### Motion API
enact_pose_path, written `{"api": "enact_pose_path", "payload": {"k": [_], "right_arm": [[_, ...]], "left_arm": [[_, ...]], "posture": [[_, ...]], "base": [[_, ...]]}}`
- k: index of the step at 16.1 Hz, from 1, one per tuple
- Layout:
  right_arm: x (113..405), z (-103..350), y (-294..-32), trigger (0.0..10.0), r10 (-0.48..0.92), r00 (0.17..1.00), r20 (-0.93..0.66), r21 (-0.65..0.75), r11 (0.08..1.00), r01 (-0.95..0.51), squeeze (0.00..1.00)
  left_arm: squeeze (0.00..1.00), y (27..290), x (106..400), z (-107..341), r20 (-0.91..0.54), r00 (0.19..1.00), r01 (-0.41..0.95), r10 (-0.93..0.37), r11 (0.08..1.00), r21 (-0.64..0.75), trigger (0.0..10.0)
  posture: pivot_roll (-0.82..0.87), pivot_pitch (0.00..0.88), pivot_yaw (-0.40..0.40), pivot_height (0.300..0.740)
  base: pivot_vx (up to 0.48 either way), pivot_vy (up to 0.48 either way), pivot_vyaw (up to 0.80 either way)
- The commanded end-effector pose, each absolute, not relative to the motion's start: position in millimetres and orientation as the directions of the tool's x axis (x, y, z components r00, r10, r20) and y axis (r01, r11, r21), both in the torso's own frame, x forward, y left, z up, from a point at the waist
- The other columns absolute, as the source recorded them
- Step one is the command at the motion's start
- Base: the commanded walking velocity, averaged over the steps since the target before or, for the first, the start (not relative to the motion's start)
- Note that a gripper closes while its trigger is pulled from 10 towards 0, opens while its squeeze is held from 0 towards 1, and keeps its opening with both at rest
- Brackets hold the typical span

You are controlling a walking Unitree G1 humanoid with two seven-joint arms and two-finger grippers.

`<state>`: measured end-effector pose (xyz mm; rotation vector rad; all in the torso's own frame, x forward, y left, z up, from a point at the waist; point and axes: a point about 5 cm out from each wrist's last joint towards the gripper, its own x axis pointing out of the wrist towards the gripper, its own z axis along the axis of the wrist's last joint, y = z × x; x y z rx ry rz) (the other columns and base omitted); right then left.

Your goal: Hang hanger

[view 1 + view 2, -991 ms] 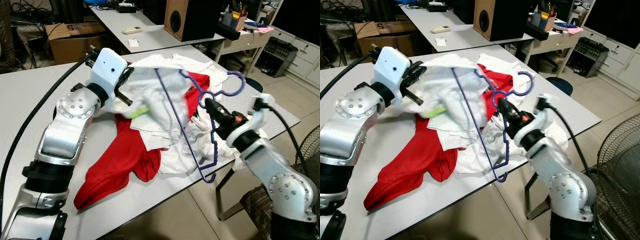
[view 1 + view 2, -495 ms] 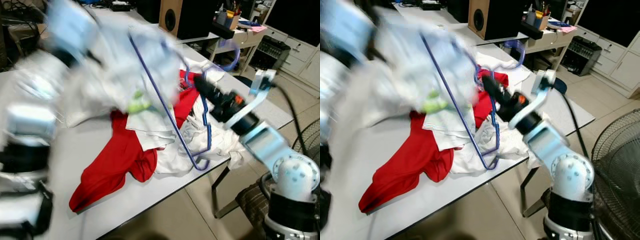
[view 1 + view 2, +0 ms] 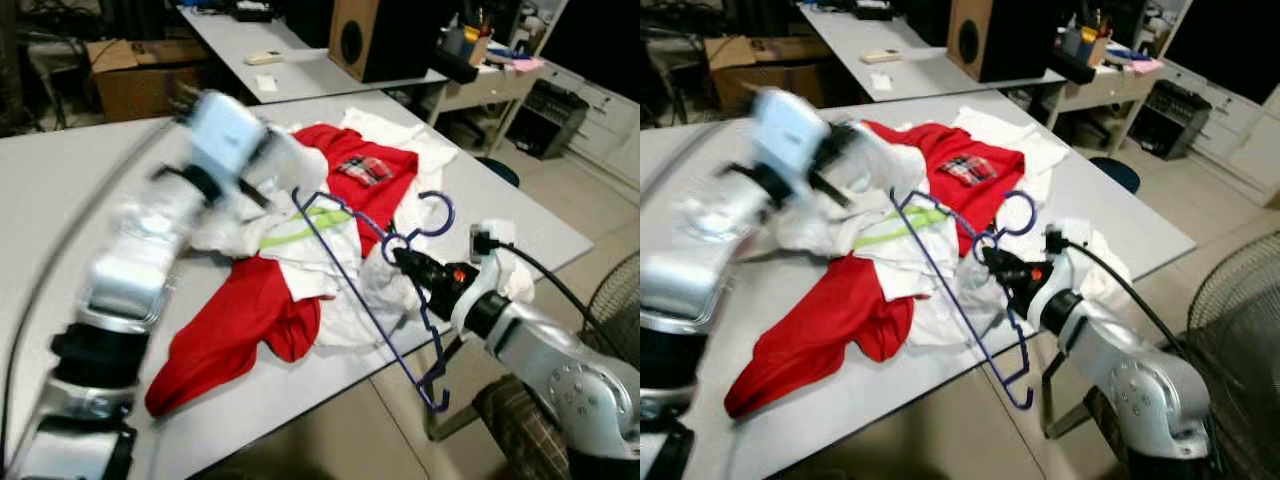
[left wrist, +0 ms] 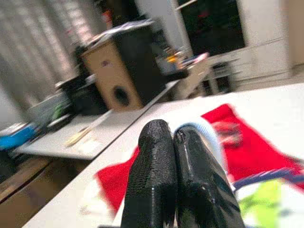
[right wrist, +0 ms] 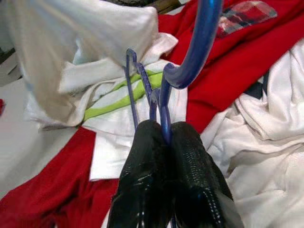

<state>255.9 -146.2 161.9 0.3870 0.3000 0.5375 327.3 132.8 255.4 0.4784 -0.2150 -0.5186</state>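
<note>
One grey table [image 3: 60, 190] runs from the left edge of the head view to the right, heaped at centre with clothes: a red garment [image 3: 240, 325] in the lower middle, white shirts [image 3: 400, 140] towards the upper right. The left gripper [image 3: 262, 172], upper left and blurred, has its fingers pressed together on a white garment [image 3: 300, 165]. At lower right, the right gripper [image 3: 408, 265] is clamped on the neck of the blue hanger [image 3: 345, 285], whose frame is clear of that cloth. The risk: a push from the left arm could carry the shirt past the hanger, or twist the thin neck out of the right grip.
</note>
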Motion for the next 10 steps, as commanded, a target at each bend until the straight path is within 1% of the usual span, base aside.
{"api": "enact_pose_path", "payload": {"k": [1, 2, 4, 6, 7, 10], "right_arm": [[249.9, 168.0, -147.7, 10.0, 0.562, 0.81, -0.169, 0.404, 0.789, -0.463, 0.0], [243.1, 172.3, -143.0, 10.0, 0.613, 0.777, -0.143, 0.399, 0.754, -0.522, 0.0], [233.5, 176.6, -137.9, 10.0, 0.683, 0.722, -0.112, 0.404, 0.695, -0.595, 0.0], [228.8, 181.9, -133.0, 10.0, 0.737, 0.673, -0.068, 0.424, 0.631, -0.649, 0.0], [229.0, 184.2, -132.5, 10.0, 0.745, 0.664, -0.055, 0.424, 0.62, -0.66, 0.0], [236.6, 186.8, -138.0, 10.0, 0.725, 0.688, -0.032, 0.427, 0.633, -0.646, 0.0]], "left_arm": [[0.0, 126.6, 326.9, 263.5, 0.096, 0.838, 0.427, -0.537, 0.755, 0.499, 0.0], [0.0, 127.3, 329.6, 265.1, 0.099, 0.847, 0.412, -0.522, 0.764, 0.497, 0.0], [0.0, 130.6, 334.3, 270.8, 0.12, 0.867, 0.373, -0.484, 0.789, 0.489, 0.0], [0.0, 129.5, 335.2, 276.7, 0.141, 0.864, 0.366, -0.483, 0.795, 0.484, 0.0], [0.0, 129.2, 335.4, 280.4, 0.154, 0.861, 0.363, -0.485, 0.797, 0.483, 0.0], [0.0, 125.1, 332.2, 286.0, 0.172, 0.843, 0.377, -0.509, 0.789, 0.485, 0.0]], "posture": [[0.02, 0.0, -0.071, 0.74], [0.02, 0.0, -0.067, 0.74], [0.02, 0.0, -0.066, 0.74], [0.02, 0.0, -0.069, 0.74], [0.03, 0.0, -0.074, 0.74], [0.03, 0.0, -0.08, 0.74]], "base": [[0.0, 0.0, 0.0], [0.0, 0.0, 0.0], [0.0, 0.0, 0.0], [0.0, 0.0, 0.0], [0.0, 0.0, 0.0], [0.0, 0.0, 0.0]]}}
